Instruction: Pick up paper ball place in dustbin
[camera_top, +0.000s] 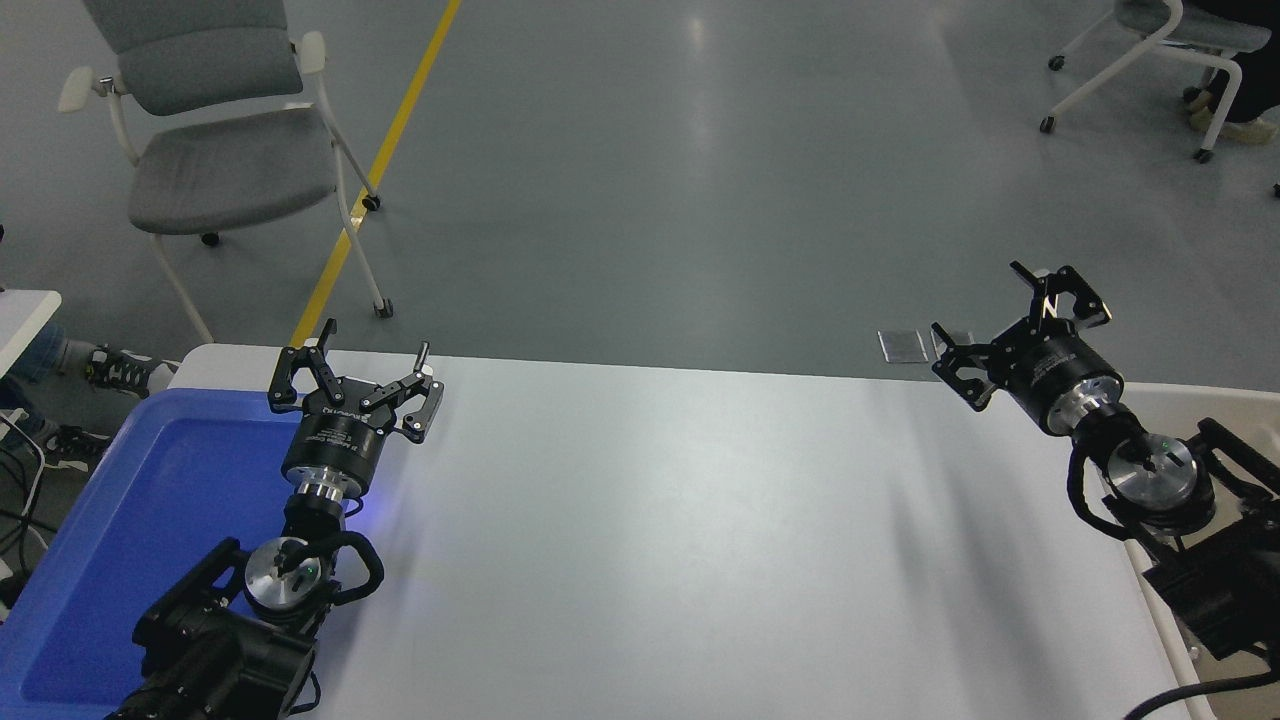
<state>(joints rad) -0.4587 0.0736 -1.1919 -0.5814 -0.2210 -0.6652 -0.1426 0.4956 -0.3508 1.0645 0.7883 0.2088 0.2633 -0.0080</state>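
Note:
No paper ball shows in the head view; it is out of view. The off-white dustbin stands at the table's right end, mostly covered by my right arm. My right gripper is open and empty, raised above the table's far right corner, just left of the dustbin. My left gripper is open and empty, parked at the lower left beside the blue tray.
A bright blue shallow tray lies at the table's left end under the left arm. The white table fills the middle. A grey chair stands on the floor at the far left, another chair at the top right.

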